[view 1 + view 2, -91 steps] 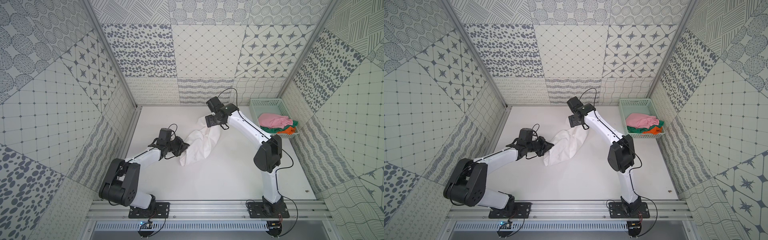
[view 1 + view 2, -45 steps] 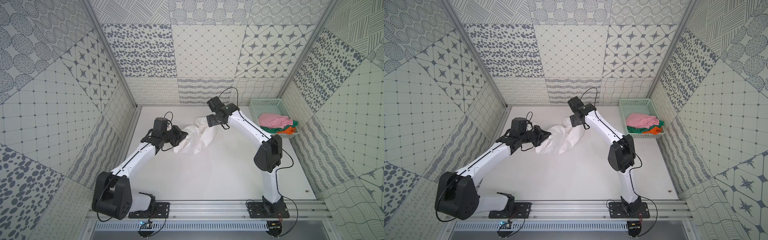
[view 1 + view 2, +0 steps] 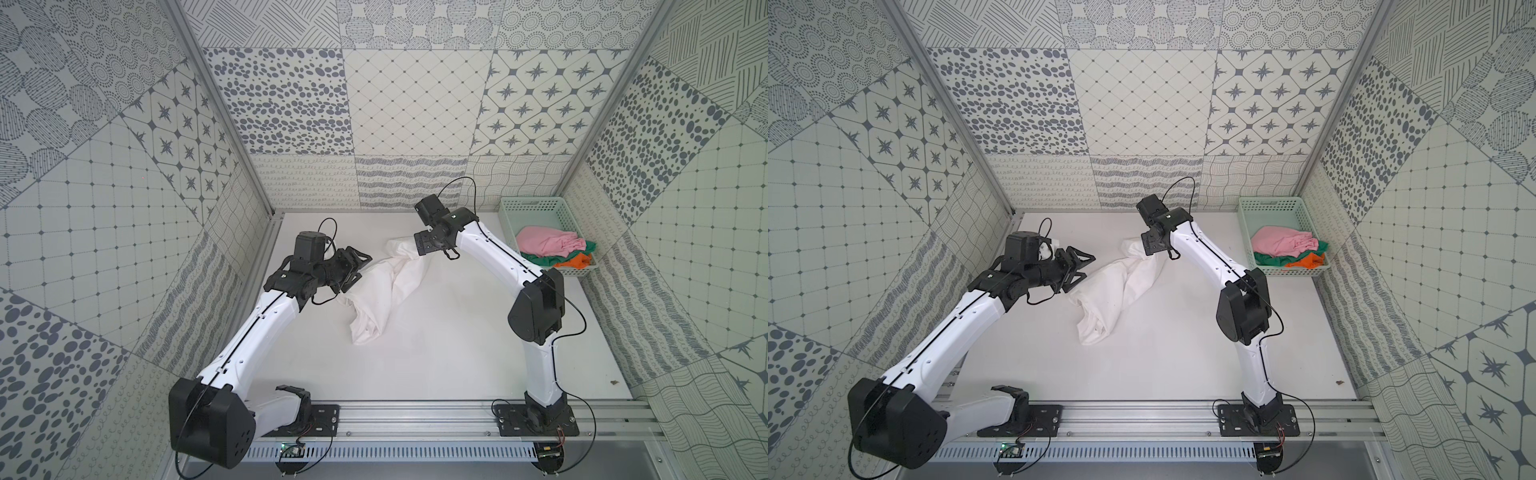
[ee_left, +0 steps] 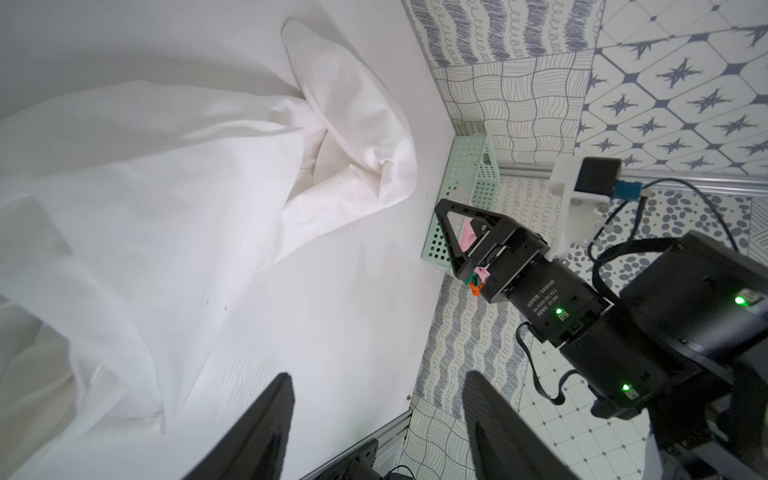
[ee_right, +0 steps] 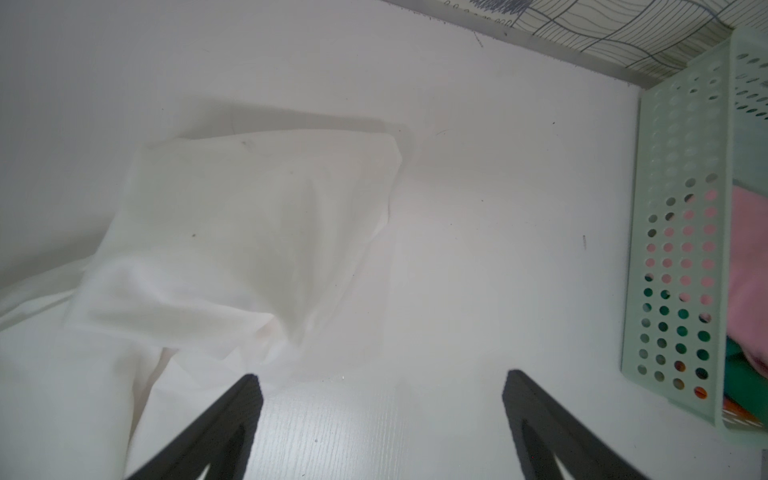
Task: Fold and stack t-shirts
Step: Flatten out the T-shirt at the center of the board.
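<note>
- Top views both show the white table (image 3: 436, 365) with the crumpled white t-shirt (image 3: 386, 291) lying mid-table between the arms.
- Mint basket (image 3: 536, 205), far right corner, holds the pink t-shirt (image 3: 544, 243), green t-shirt (image 3: 536, 259) and orange t-shirt (image 3: 575, 262).
- Left gripper (image 4: 378, 376) and right gripper (image 5: 382, 374): jaws spread, gripping nothing, well above the table and the white cloth.

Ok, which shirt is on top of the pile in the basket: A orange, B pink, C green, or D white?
B: the pink shirt lies uppermost in the basket, green shirt and orange shirt showing beneath it; the white shirt lies out on the table.
</note>
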Robot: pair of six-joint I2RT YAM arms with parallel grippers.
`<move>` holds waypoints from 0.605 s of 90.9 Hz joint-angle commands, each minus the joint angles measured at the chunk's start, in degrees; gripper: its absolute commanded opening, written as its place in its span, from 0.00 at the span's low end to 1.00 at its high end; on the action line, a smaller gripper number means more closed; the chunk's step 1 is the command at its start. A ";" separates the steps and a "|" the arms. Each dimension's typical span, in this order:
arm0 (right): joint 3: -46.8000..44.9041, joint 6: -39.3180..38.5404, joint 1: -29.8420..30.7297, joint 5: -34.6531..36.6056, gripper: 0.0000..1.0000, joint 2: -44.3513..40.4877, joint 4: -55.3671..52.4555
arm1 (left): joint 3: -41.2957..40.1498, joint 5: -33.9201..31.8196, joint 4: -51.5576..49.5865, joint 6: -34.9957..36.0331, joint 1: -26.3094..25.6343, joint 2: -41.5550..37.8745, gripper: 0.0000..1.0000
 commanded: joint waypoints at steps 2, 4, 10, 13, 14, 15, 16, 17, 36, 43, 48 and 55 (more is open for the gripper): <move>-1.45 -0.58 -0.30 0.34 0.95 -2.51 1.34 | -2.77 -4.57 -8.06 4.45 0.34 -2.84 0.68; -1.60 -0.56 -0.32 0.24 0.95 -2.58 1.36 | -3.16 -4.50 -7.89 4.16 0.37 -3.04 0.68; -1.85 -0.47 -0.61 -0.08 0.95 -2.63 1.45 | -4.16 -4.47 -7.37 3.33 0.36 -3.28 0.67; -1.84 -0.44 -0.64 -0.35 0.95 -2.57 1.45 | -4.65 -4.47 -7.11 2.98 0.34 -3.33 0.66; -1.83 -0.43 -0.71 -0.42 0.95 -2.56 1.50 | -4.79 -4.47 -7.06 2.83 0.33 -3.36 0.65; -1.83 -0.39 -0.74 -0.50 0.95 -2.55 1.52 | -4.90 -4.38 -7.00 2.71 0.32 -3.38 0.65; -1.83 -0.37 -0.76 -0.58 0.95 -2.55 1.53 | -5.09 -4.38 -6.83 2.57 0.32 -3.39 0.64; -1.83 -0.35 -0.72 -0.62 0.95 -2.50 1.53 | -5.23 -4.30 -6.70 2.45 0.36 -3.35 0.64; -1.54 -0.04 -0.68 -1.49 0.95 -1.89 1.63 | -8.80 -3.83 -1.77 -1.35 0.15 -1.48 0.51; -1.41 0.01 -0.72 -1.63 0.95 -1.75 1.63 | -9.14 -4.43 0.75 -1.79 0.15 0.21 0.47; -1.42 -0.01 -0.76 -1.63 0.95 -1.75 1.63 | -8.33 -5.06 1.51 -1.43 0.15 1.78 0.46; -1.46 -0.08 -0.71 -1.47 0.95 -1.83 1.63 | -6.64 -5.82 1.94 -0.24 0.18 4.56 0.46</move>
